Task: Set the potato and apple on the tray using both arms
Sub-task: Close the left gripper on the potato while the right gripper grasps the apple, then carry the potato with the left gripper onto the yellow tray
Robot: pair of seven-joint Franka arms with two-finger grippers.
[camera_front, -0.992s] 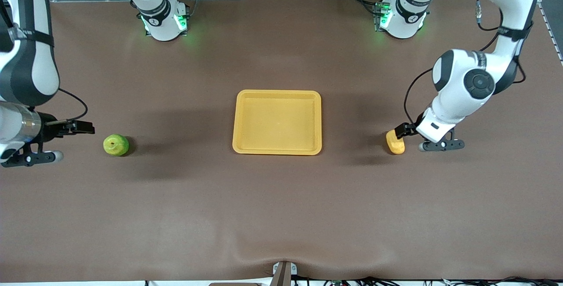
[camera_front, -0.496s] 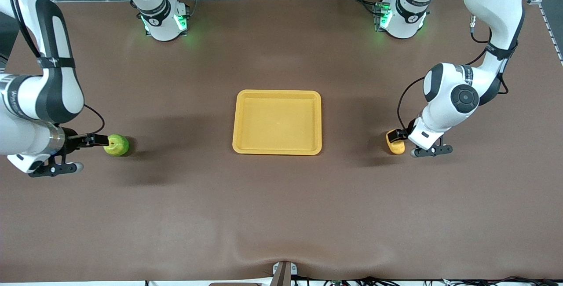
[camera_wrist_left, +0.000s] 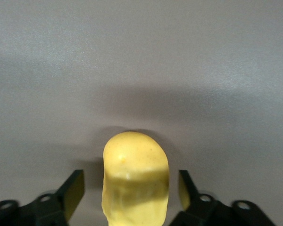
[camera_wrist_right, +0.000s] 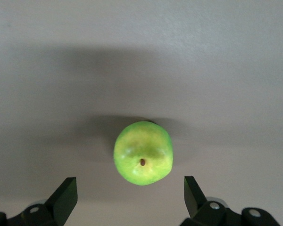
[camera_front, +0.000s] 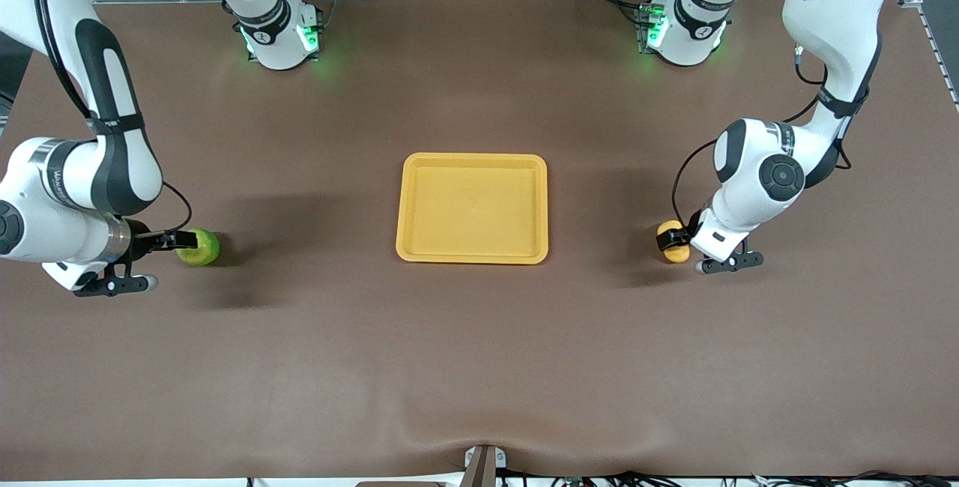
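The yellow tray [camera_front: 472,159] lies empty at the table's middle. The potato [camera_front: 676,249] lies on the table toward the left arm's end. My left gripper [camera_front: 669,240] is open and low around it; in the left wrist view the potato [camera_wrist_left: 135,181] sits between the fingertips [camera_wrist_left: 74,192] with gaps on both sides. The green apple [camera_front: 202,247] lies toward the right arm's end. My right gripper [camera_front: 185,240] is open above the apple; in the right wrist view the apple [camera_wrist_right: 143,153] sits just ahead of the spread fingertips [camera_wrist_right: 66,195].
Both arm bases [camera_front: 279,37] stand with green lights at the table's edge farthest from the front camera. A small bracket [camera_front: 483,463] sits at the table edge nearest the front camera.
My right gripper has lowered toward the apple. My left gripper has closed in and lowered over the potato. Apple, potato and tray have not moved.
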